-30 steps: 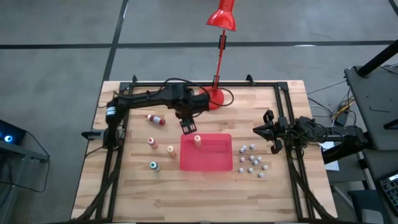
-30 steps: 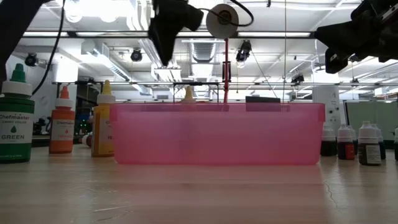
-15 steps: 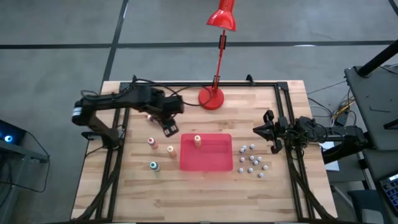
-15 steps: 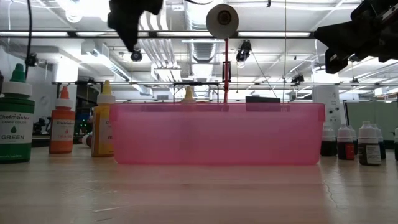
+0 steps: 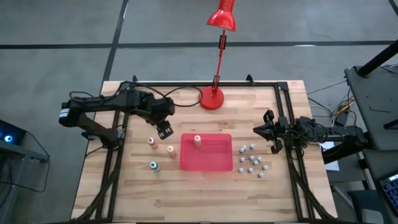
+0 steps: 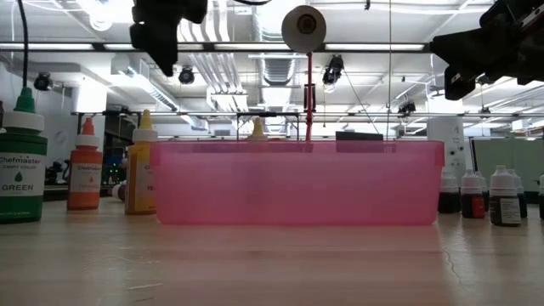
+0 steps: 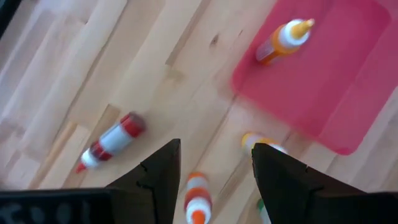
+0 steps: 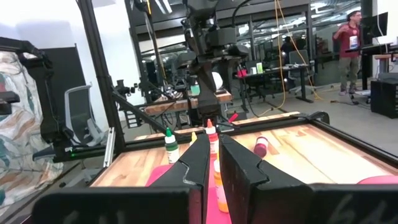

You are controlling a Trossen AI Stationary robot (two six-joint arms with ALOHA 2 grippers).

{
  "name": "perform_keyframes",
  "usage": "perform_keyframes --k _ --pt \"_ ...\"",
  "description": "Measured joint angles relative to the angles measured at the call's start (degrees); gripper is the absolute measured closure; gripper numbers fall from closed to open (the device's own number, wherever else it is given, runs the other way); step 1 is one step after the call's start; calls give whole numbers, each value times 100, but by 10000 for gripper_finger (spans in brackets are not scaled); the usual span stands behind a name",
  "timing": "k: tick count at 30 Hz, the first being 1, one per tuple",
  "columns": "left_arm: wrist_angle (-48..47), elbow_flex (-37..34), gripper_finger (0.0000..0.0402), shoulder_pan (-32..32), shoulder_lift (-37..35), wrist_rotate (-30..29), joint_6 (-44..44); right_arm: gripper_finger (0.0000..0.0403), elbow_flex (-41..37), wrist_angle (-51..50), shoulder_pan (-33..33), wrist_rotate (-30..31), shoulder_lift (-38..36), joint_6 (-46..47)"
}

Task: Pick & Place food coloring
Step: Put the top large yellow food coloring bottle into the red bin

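Left gripper (image 5: 165,131) parted, empty — above loose food coloring bottles (image 5: 152,142).
One bottle (image 5: 198,140) stands in the red tray (image 5: 214,158); small white-capped bottles beyond — right gripper (image 5: 266,131) closed at table's edge.

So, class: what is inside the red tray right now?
One food coloring bottle with a yellow cap stands upright inside the red tray, near its back left corner. The rest of the tray floor is bare in the high view; nothing covers it.
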Motion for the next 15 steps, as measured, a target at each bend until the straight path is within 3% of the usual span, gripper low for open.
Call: perform_keyframes --k 6,15 --pt "402 106 232 0 400 320 274 374 -1 2 0 0 0 2" --pt "417 830 232 -4 1249 528 848 374 1 2 0 -3 0 2"
